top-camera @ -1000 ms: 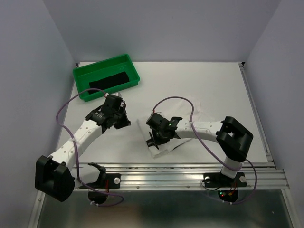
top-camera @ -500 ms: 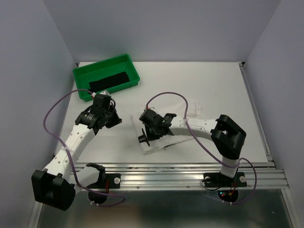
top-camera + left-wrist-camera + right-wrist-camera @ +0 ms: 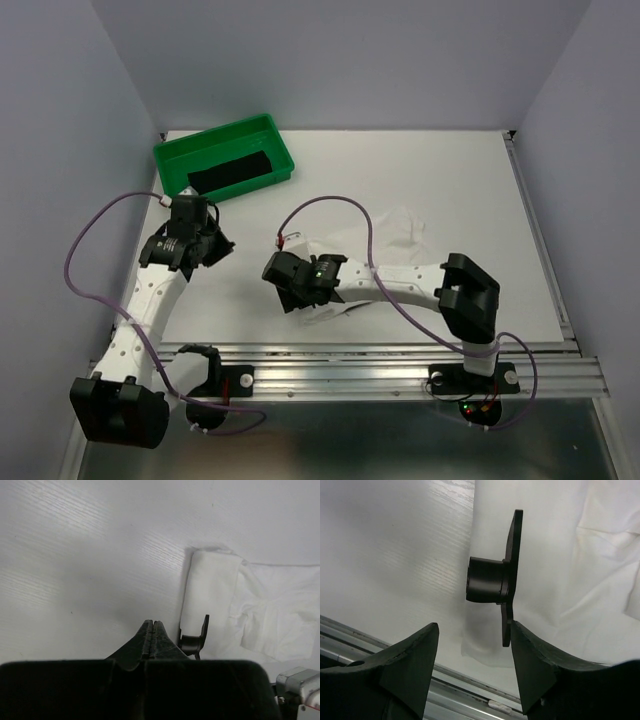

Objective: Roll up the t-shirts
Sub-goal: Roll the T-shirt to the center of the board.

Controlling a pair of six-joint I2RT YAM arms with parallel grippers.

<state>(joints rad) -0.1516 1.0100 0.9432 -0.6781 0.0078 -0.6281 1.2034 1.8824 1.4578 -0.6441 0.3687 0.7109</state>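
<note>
- The t-shirt (image 3: 330, 312) lies on the white table (image 3: 450, 170), near the front edge and a little left of the middle; it is crumpled, and from there it spreads back and to the right
- Its left edge is folded or rolled into a thick straight band, as the left wrist view shows (image 3: 210, 595); the cloth to the right of the band is loose and wrinkled
- The right gripper (image 3: 290, 285) hangs over that band; in its own view (image 3: 474, 627) the two fingers stand wide apart with nothing between them; a flat black plate (image 3: 509, 580) with a round stub juts out over the shirt (image 3: 560, 555); whether the plate touches the cloth I cannot tell
- The left gripper (image 3: 195, 245) is well to the left of the shirt, over bare table; its fingers (image 3: 152, 627) are pressed together and grasp nothing
- A green tray (image 3: 284, 148) sits at the far left corner, well apart from the shirt; a black strip (image 3: 232, 172) lies inside it
</note>
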